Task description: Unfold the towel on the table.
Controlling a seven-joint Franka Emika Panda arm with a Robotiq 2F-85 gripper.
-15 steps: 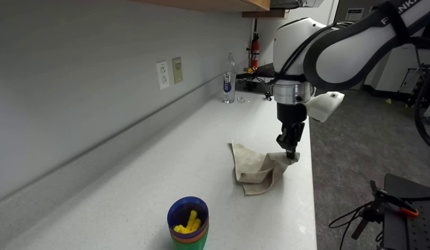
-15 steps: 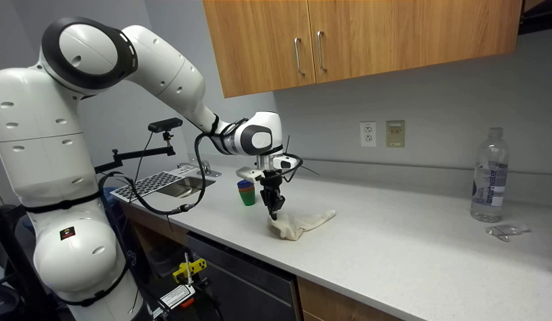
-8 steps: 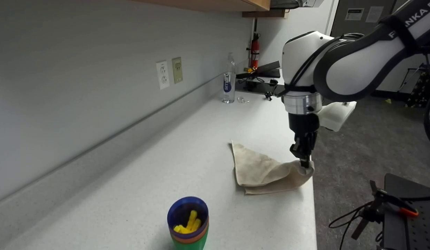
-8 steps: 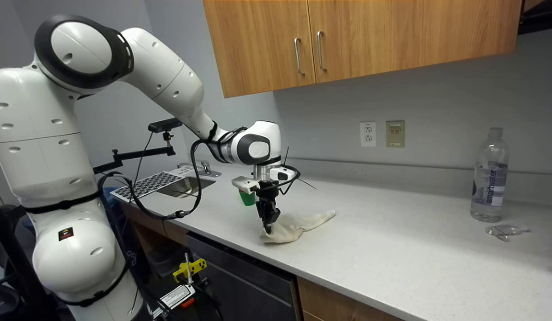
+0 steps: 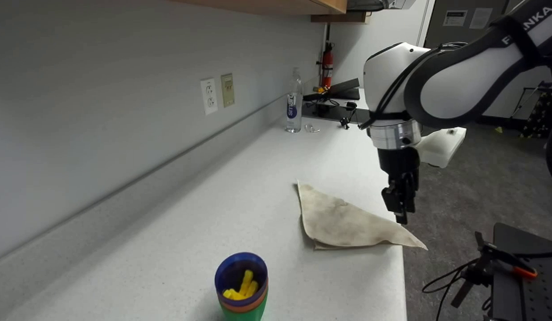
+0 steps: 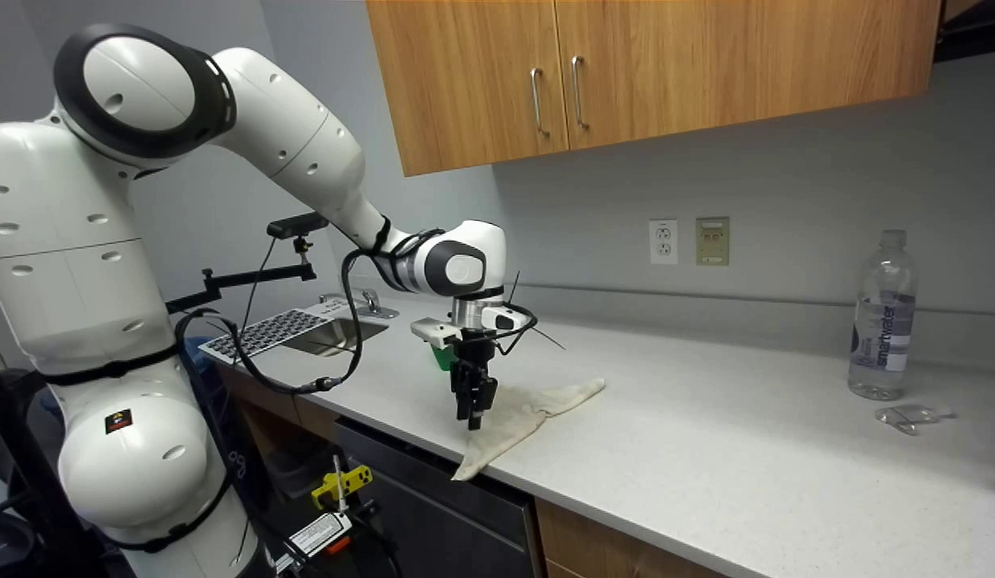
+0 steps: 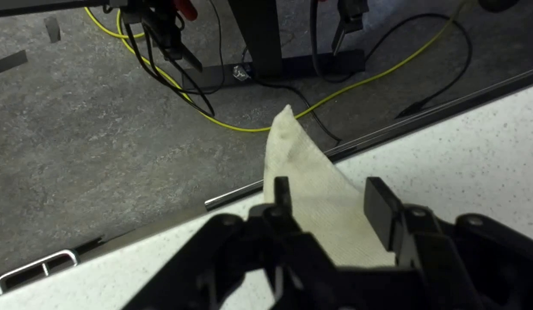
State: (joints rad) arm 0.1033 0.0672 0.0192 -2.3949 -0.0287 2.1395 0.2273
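Counter (image 5: 258, 200): long, white and speckled, backed by a gray wall (image 5: 102, 111); its front edge drops away to dark floor (image 7: 120, 172).
Towel (image 5: 347, 220): on the counter at that edge, a second layer showing beneath, one corner poking out past the edge over the floor.
Gripper (image 7: 328, 198): jaws apart, towel visible between the fingers (image 7: 380, 215) in the wrist view; whether the tips brush the cloth, I cannot tell.
Bottle (image 6: 882, 337) side: a long stretch of white surface lies between towel and bottle.
Cup stack (image 5: 244, 310) side: well apart from the towel, yellow pieces (image 5: 246, 283) inside the top cup.
Towel corner, half a second ago: curled up at the fingertips; now it lies flatter and reaches beyond the edge, while bottle and cups have not moved.
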